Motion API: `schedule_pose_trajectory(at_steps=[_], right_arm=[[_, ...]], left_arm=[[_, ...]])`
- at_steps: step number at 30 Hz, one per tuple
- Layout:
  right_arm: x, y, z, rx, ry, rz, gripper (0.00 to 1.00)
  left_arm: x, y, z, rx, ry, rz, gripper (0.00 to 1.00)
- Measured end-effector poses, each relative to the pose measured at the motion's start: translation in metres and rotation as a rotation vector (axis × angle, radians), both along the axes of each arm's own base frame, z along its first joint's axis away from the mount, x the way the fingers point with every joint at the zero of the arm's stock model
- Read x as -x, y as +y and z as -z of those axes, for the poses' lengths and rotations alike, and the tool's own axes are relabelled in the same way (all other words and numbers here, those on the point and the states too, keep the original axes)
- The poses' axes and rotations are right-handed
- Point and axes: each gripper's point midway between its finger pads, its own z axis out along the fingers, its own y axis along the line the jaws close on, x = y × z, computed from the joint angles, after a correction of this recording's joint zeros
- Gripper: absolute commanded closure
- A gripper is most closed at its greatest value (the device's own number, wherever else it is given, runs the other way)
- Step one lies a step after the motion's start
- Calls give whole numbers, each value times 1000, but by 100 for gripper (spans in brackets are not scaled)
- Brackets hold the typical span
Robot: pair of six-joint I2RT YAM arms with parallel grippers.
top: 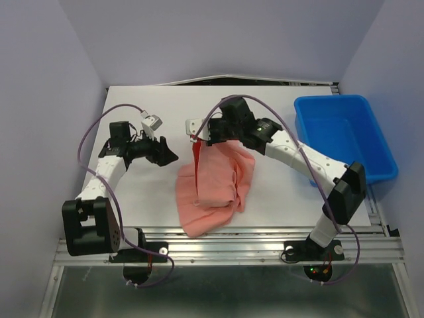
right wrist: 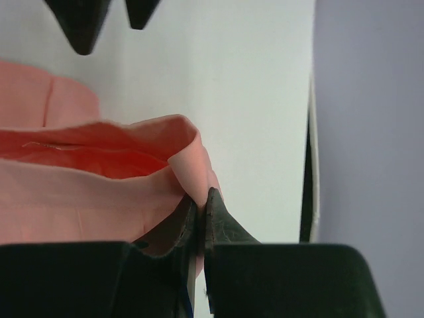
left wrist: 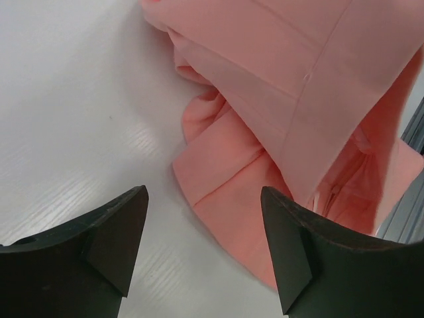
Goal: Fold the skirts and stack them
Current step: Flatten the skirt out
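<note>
A salmon-pink skirt (top: 215,182) lies bunched at the middle of the white table (top: 146,199), its lower part drooping over the near edge. My right gripper (top: 196,138) is shut on the skirt's top edge (right wrist: 189,149) and holds that corner lifted above the table. My left gripper (top: 171,156) is open and empty, just left of the skirt, well above the table. In the left wrist view the skirt's folds (left wrist: 278,112) lie ahead of the open fingers (left wrist: 116,232), with one finger over the cloth's edge.
A blue plastic bin (top: 344,136) stands at the table's right side. Purple-grey walls close in on the left, back and right. A metal rail (top: 265,242) runs along the near edge.
</note>
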Motion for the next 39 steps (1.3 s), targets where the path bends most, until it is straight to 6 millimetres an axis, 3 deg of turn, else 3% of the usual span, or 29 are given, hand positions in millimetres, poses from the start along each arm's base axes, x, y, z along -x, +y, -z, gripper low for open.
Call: schedule_pose_trajectory(at_steps=[4, 11, 19, 22, 24, 32, 39], right_arm=[[-11, -18, -53, -71, -40, 90, 99], [-22, -46, -105, -129, -85, 218, 99], [-25, -58, -110, -129, -74, 284, 99], [-24, -59, -109, -128, -64, 294, 99], [-24, -59, -109, -130, -62, 297, 99], [-23, -59, -110, -137, -56, 299, 99], [-18, -58, -118, -167, -44, 290, 99]], left_arm=[[0, 8, -14, -2, -56, -12, 17], [17, 31, -34, -60, -220, 47, 16], [56, 31, -16, -187, -279, 279, 16], [59, 31, -10, -186, -256, 322, 8], [55, 32, -3, -177, -234, 334, 1], [31, 34, 24, -129, -185, 363, 1], [-10, 26, 14, -183, -342, 404, 1]])
